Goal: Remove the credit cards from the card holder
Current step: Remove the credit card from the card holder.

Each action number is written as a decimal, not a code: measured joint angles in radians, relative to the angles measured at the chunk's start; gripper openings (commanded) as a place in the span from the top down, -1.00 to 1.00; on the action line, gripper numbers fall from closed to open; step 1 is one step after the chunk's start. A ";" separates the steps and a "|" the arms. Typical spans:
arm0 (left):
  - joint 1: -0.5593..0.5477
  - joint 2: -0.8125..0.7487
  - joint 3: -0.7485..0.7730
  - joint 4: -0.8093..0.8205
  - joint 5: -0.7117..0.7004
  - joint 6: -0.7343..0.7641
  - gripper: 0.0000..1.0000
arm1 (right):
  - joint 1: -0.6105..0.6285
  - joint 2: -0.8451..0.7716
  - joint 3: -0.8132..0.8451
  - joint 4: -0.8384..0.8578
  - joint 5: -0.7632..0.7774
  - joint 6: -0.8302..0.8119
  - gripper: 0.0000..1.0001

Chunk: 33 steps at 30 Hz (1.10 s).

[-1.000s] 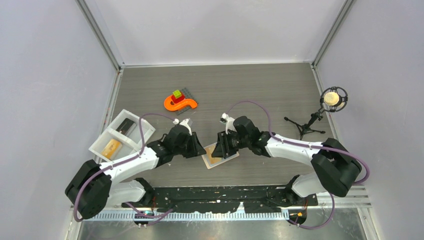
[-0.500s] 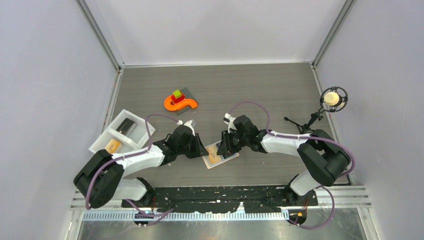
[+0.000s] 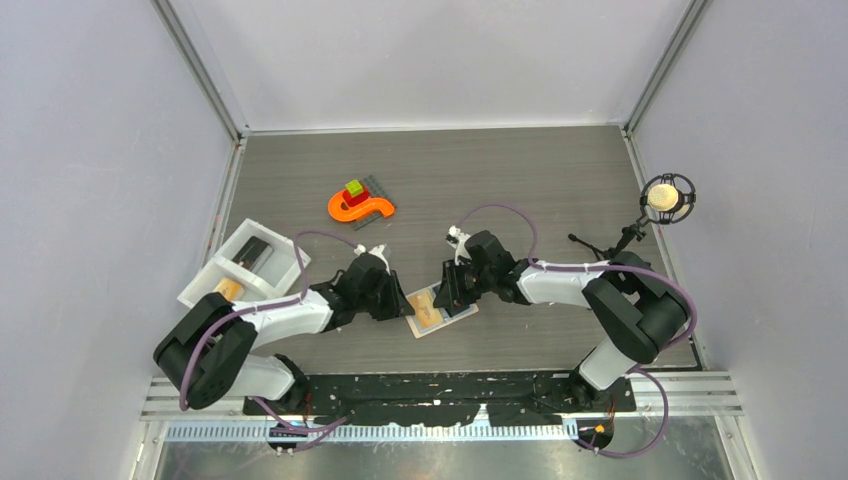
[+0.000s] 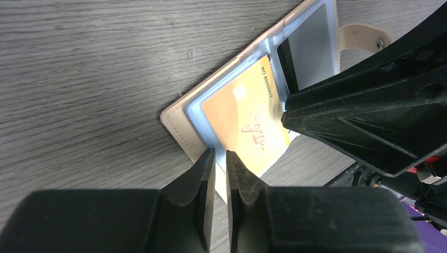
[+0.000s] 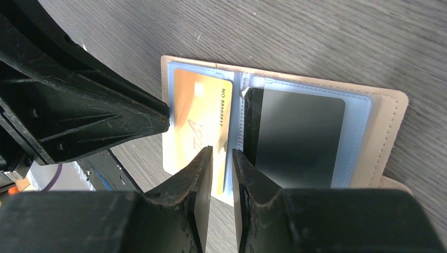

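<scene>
The card holder (image 3: pixel 455 312) lies open on the table between both grippers, beige outside with pale blue sleeves (image 5: pixel 363 105). An orange-yellow credit card (image 4: pixel 248 116) (image 5: pixel 197 113) sits in one sleeve. A black credit card (image 5: pixel 295 137) fills the other sleeve. My left gripper (image 4: pixel 220 156) (image 3: pixel 403 305) has its jaws nearly together on the outer edge of the orange card's sleeve. My right gripper (image 5: pixel 222 152) (image 3: pixel 441 293) comes in from the opposite side. Its jaws, still part open, straddle the orange card's edge next to the spine. The snap tab (image 4: pixel 363 39) sticks out at the far side.
A white two-compartment tray (image 3: pixel 205 290) stands to the left, with a dark flat item and an orange one inside. An orange S-shaped toy (image 3: pixel 360 207) with small blocks lies behind. A microphone on a small tripod (image 3: pixel 640 228) stands at the right.
Both grippers' jaws have closed in from wider gaps onto the orange card's sleeve. The right arm's elbow has swung inward. The card holder has stayed in place.
</scene>
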 measured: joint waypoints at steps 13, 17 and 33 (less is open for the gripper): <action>0.000 0.024 0.000 0.018 0.000 0.001 0.70 | -0.001 0.021 0.000 0.018 0.004 -0.005 0.61; 0.000 0.024 0.000 0.017 0.000 0.002 0.69 | -0.005 0.021 0.000 0.019 0.002 -0.008 0.86; -0.004 0.024 0.011 -0.004 -0.014 0.023 0.69 | -0.039 -0.004 -0.045 0.040 -0.056 -0.009 0.89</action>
